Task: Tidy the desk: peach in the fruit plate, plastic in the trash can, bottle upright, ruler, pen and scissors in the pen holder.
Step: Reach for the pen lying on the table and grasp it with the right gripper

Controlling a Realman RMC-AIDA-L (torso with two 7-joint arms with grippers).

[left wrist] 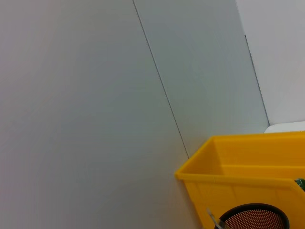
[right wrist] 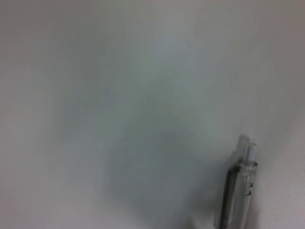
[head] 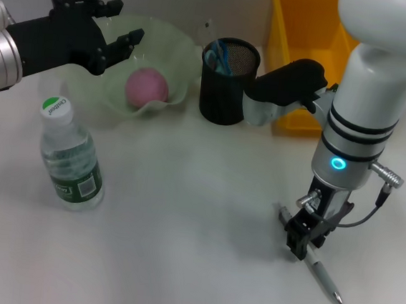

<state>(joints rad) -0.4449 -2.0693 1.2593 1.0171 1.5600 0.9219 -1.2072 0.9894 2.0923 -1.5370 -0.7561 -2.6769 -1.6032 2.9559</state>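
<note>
Where pen (head: pixel 323 273) lies, bottle (head: pixel 71 157) well apart

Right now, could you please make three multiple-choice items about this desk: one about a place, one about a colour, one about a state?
1. Where is the peach?
A. in the fruit plate
B. in the pen holder
C. on the bare table

2. What colour is the bin behind the pen holder?
A. blue
B. yellow
C. red

3. How is the water bottle?
A. lying down
B. standing upright
C. held by a gripper

Answers:
1 A: the pink fruit sits inside the pale green plate.
2 B: its walls are yellow in the head and left wrist views.
3 B: its cap faces up, and the left gripper is apart from it, above the plate; the right gripper is down at the pen.
</note>
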